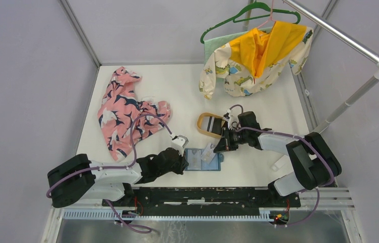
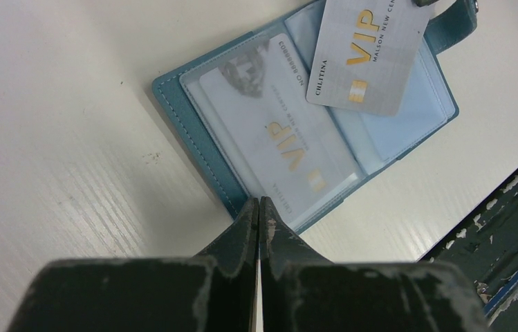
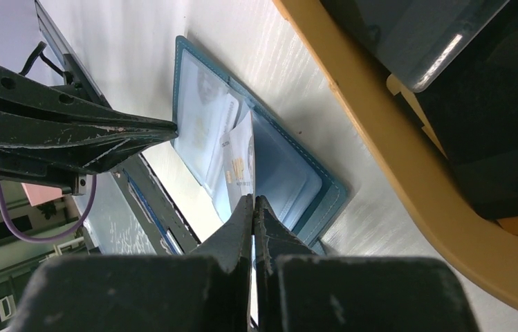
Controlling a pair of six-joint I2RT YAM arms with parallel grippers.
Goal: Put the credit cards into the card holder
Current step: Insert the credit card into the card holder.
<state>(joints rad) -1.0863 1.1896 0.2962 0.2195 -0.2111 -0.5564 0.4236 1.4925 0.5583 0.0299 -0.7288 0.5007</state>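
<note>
**Silver card poised over the open card holder, near the table's near edge**

Your right gripper (image 3: 253,199) has its jaws closed on one end of the silver card (image 2: 370,55), which hangs slanted over the right-hand pocket of the card holder (image 2: 180,117). The holder lies open flat by the middle of the near edge of the table (image 1: 141,91). Your left gripper (image 2: 259,202) is fully closed with nothing between its jaws, and its tips rest at the holder's near-left edge, probably to pin it down. A pocketed card (image 2: 276,131) sits behind the clear window on the left. Dark cards (image 3: 477,159) wait in the tray (image 3: 394,159) just behind. Expect the card to be light, stiff and slick, so grip it by one short end and slide it in edge-first. The holder is soft and light and will skid unless you hold it down.
</note>
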